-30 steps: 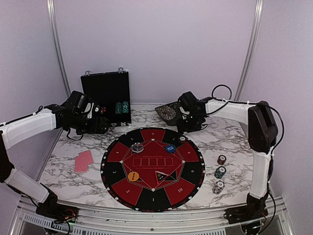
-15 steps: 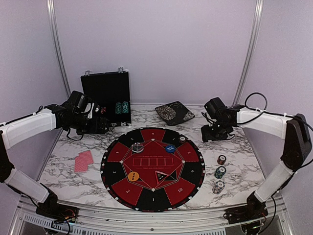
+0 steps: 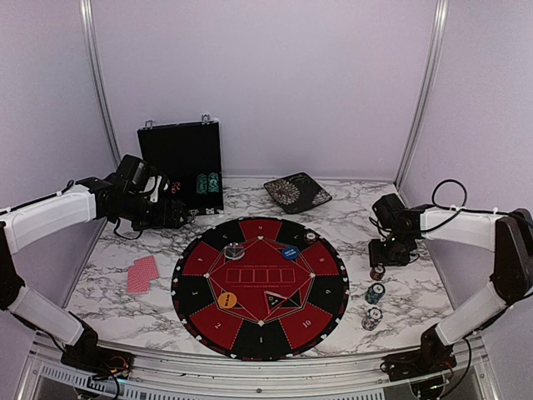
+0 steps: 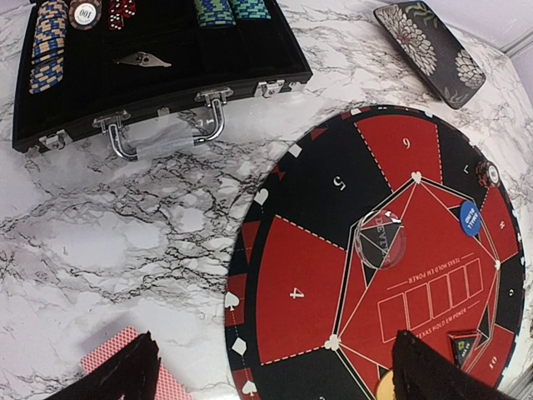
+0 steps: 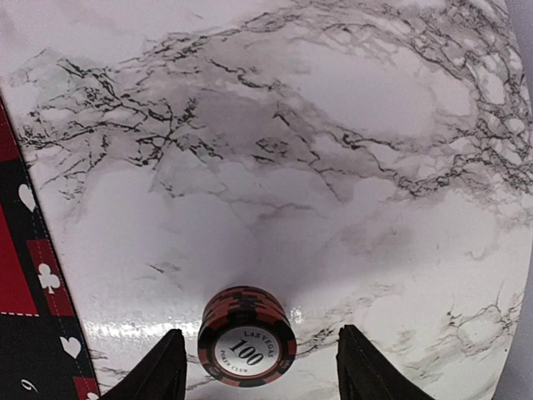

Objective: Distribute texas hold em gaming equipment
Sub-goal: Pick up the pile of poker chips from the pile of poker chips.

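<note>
Right wrist: right claw [image 5: 258,350] spread open, empty, one finger on each side of the red chip stack [image 5: 246,336] on the tabletop [image 5: 350,167], gaps on both sides. Left claw [image 4: 279,367] wide, empty, above the mat's [image 4: 300,275] edge near the case [image 4: 166,58].

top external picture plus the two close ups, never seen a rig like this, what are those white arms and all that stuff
The left arm and the right arm are robots bolted side by side at the near edge. The wide picture comes from a fixed camera above and behind them; each close-up comes from a camera on a wrist. On the marble table lie a round poker mat, an open black case, red-backed cards, three chip stacks and small button discs on the mat. Both arms' jaws are open and hold nothing; the right ones straddle the red chip stack without touching it.
</note>
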`<state>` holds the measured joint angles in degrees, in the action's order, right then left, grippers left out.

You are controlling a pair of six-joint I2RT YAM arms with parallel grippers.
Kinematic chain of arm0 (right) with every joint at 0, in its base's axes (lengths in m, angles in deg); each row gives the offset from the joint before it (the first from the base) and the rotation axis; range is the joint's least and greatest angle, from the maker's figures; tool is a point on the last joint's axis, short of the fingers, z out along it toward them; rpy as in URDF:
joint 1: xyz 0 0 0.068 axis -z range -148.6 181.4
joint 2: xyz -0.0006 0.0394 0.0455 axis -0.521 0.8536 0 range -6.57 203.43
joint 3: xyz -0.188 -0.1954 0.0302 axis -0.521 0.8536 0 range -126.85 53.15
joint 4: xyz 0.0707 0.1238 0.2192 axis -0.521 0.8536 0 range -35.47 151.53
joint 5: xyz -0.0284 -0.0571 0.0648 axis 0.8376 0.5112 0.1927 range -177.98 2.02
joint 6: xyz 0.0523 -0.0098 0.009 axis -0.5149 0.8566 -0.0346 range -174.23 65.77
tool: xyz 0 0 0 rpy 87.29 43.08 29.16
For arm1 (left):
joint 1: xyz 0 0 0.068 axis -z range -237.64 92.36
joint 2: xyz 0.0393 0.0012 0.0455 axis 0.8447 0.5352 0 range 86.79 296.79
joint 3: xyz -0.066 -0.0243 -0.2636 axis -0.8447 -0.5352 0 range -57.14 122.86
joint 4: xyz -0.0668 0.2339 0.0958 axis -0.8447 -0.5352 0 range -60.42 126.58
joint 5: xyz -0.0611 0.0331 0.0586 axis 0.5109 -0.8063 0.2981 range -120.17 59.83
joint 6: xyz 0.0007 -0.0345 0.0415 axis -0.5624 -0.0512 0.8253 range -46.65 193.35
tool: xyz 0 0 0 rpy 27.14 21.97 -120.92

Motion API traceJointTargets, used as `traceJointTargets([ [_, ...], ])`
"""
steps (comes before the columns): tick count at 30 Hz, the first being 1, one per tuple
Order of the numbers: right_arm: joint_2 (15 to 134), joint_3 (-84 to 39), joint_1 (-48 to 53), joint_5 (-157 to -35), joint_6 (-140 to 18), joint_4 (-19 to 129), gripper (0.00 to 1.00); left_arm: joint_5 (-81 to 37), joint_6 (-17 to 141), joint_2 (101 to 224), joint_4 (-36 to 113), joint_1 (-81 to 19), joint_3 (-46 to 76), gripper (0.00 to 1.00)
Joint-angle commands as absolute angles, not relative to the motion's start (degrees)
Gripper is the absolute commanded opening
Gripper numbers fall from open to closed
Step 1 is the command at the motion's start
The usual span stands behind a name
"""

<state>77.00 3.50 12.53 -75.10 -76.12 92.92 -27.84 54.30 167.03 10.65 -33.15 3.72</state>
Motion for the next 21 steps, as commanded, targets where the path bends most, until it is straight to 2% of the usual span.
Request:
traceJointTargets([
  [1, 76.3, 4.9, 13.4, -76.4, -77.0, 89.3, 0.59, -27.2, 54.0, 168.0, 11.2, -33.5, 3.3, 0.99],
  [21, 78.7, 7.5, 14.3, -77.6, -76.9, 86.0, 0.58, -27.4, 53.9, 168.6, 11.2, -33.5, 3.2, 0.99],
])
